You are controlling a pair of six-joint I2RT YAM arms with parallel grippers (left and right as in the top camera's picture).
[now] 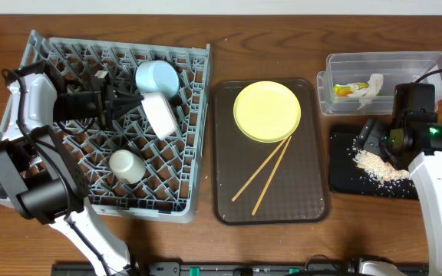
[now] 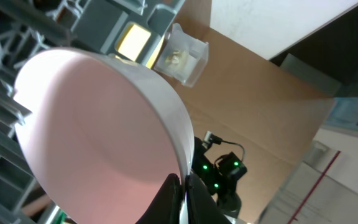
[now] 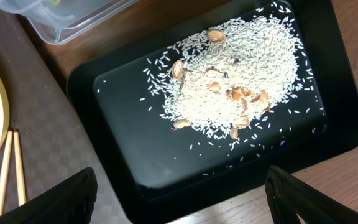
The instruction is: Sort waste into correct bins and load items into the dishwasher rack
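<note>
**A:** What has the left gripper (image 2: 183, 198) got?

**B:** It is clamped on the rim of the white bowl (image 2: 98, 130), one finger inside and one outside. The bowl stands on edge among the pegs, in the far half of the dishwasher rack (image 1: 90, 201), toward its right wall.

**A:** How will it handle?

**B:** I'd judge it stiff and smooth, so likely slippery in a thin rim pinch, and chippable if it is ceramic. The rim is the only sensible hold. It should be lowered straight between the pegs, not twisted.

**A:** What is close by?

**B:** The light blue bowl (image 1: 157, 77) leans just beside it on the far side, and I can't tell whether they touch. The small white cup (image 1: 126, 165) sits nearer the rack's front edge, apart. The pegs themselves are the main obstruction.

**A:** And further out?

**B:** The yellow plate (image 1: 267, 111) and chopsticks (image 1: 263, 172) lie on the brown serving tray (image 1: 313, 192), not yet loaded. The right gripper (image 3: 185, 205) hangs with its jaws wide and empty over the black tray (image 3: 123, 143) of rice (image 3: 241, 81). The snack wrapper (image 1: 345, 90) and white scrap (image 1: 371, 86) lie in the clear tub (image 1: 405, 61).
</note>
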